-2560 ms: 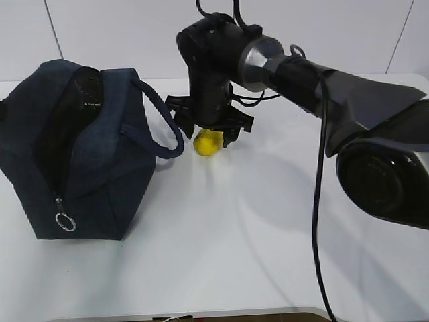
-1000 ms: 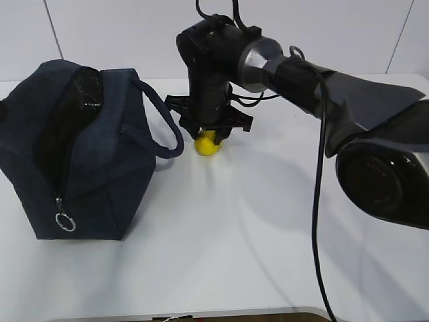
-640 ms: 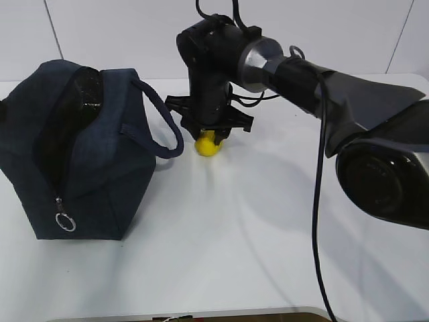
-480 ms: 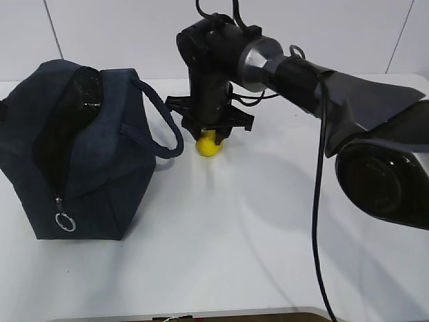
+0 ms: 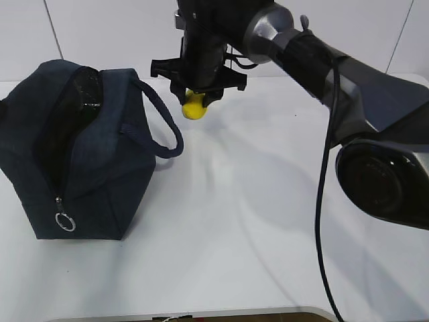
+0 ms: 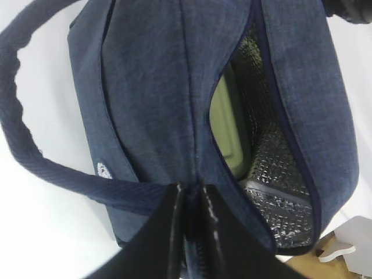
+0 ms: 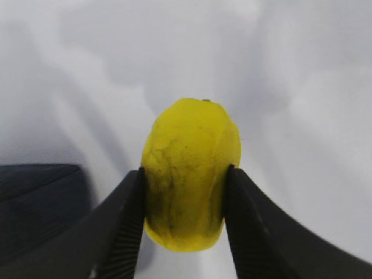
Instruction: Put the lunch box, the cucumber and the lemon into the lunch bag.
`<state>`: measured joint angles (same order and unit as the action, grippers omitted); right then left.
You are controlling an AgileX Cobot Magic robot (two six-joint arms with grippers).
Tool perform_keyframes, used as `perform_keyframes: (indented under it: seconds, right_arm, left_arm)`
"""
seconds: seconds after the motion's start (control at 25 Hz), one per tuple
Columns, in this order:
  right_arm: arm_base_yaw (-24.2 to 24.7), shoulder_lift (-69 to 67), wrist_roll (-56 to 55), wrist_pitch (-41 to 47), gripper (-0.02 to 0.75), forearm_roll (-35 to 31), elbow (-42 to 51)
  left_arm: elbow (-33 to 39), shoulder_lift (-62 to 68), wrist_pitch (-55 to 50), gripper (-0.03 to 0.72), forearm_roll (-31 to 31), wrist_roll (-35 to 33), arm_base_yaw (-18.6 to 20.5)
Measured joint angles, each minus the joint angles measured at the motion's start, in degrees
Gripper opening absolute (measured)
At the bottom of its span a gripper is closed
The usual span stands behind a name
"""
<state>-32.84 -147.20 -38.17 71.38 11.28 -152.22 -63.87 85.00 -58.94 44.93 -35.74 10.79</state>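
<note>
The yellow lemon (image 5: 194, 108) hangs in the air above the table, right of the lunch bag (image 5: 100, 168), with my right gripper (image 5: 196, 100) shut on it. In the right wrist view the black fingers (image 7: 125, 215) press both sides of the lemon (image 7: 189, 133). The navy lunch bag (image 6: 145, 87) stands on the left, its top unzipped. My left gripper (image 6: 190, 195) is shut on the bag's zipper edge. Inside, the lunch box (image 6: 229, 128) shows its sage-green lid against the dark lining. The cucumber is hidden.
One looped bag handle (image 5: 164, 127) sticks out toward the lemon. A silver ring pull (image 5: 65, 222) hangs low on the bag's near end. The white table (image 5: 255, 221) runs to a front edge near the bottom. The right arm's cable (image 5: 320, 201) trails down.
My right gripper closed on the lemon on the table, then lifted it up and a little left toward the bag. The bag and the left gripper have not moved.
</note>
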Motion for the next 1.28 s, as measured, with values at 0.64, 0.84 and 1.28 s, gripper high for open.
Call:
perform_keyframes:
  seconds: [0.64, 0.84, 1.28]
  right_arm:
    - [0.0, 8.23, 19.33, 0.57, 0.343, -12.18, -3.91]
    - [0.0, 9.44, 20.89, 0.7, 0.343, -24.95, -3.9]
    - [-0.81, 9.48, 22.53, 0.84, 0.343, -38.62, -3.9]
  left_arm:
    - [0.0, 0.0, 0.13, 0.011, -0.11, 0.0, 0.0]
    - [0.0, 0.0, -0.55, 0.011, 0.38, 0.0, 0.0]
    - [0.0, 0.0, -0.9, 0.011, 2.43, -0.12, 0.0]
